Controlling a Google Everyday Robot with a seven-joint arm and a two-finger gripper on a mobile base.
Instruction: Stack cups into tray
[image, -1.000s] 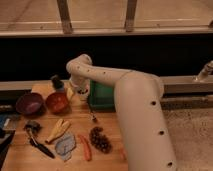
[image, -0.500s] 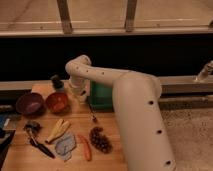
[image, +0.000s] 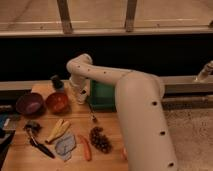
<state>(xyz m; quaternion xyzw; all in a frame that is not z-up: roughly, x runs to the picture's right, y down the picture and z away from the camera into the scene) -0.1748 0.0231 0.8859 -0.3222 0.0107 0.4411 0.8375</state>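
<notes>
My gripper points down at the table just left of the green tray and is shut. A pale cream shape sits right at its tip, blending with the white arm. I cannot tell whether that shape is the cream-white cup or whether it is held. The small dark cup stands upright at the back left of the table, apart from the gripper. The arm's forearm crosses over the tray and hides much of its inside.
An orange-red bowl and a purple bowl sit left of the gripper. A spoon, bananas, grapes, a carrot, a grey cloth and a black tool lie toward the front.
The gripper has closed, staying at the same spot beside the tray's left wall. The arm has barely shifted, and nothing else on the table has moved.
</notes>
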